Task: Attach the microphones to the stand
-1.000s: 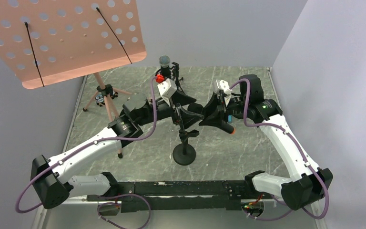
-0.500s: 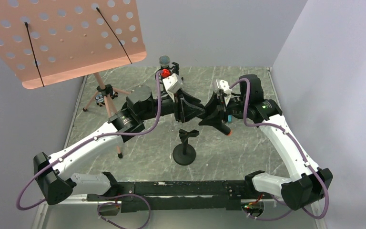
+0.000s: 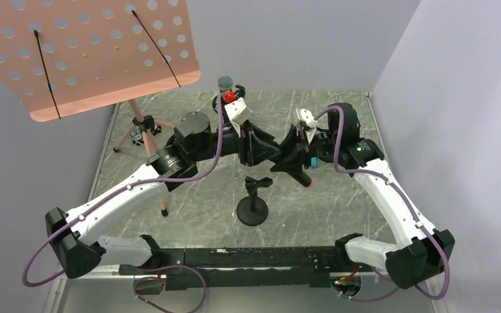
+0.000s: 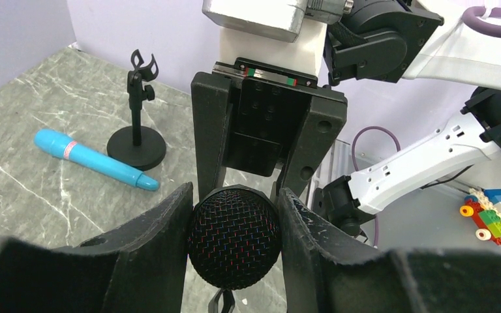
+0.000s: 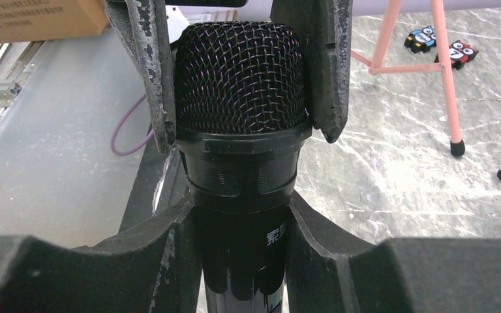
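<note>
The all-black microphone (image 3: 303, 175) with an orange end hangs in the air between both arms, above the small black stand (image 3: 253, 203) and its empty clip. My left gripper (image 3: 271, 151) (image 4: 235, 197) is shut on the microphone's mesh head (image 4: 235, 242). My right gripper (image 3: 287, 163) (image 5: 241, 210) is shut on the black body just below the head (image 5: 238, 72). The blue microphone (image 4: 94, 163) lies on the table beside another stand (image 4: 137, 117) with an empty clip. A silver-headed microphone (image 3: 225, 83) stands at the back.
A pink music stand with a perforated desk (image 3: 85, 52) and tripod legs (image 3: 147, 137) (image 5: 443, 78) takes up the left. Small toys (image 5: 437, 42) lie by the tripod. Grey walls close the back and right. Toy bricks (image 4: 489, 210) and a cardboard box (image 5: 39, 19) lie off the table.
My left gripper closed on the microphone's head. The right gripper kept its hold.
</note>
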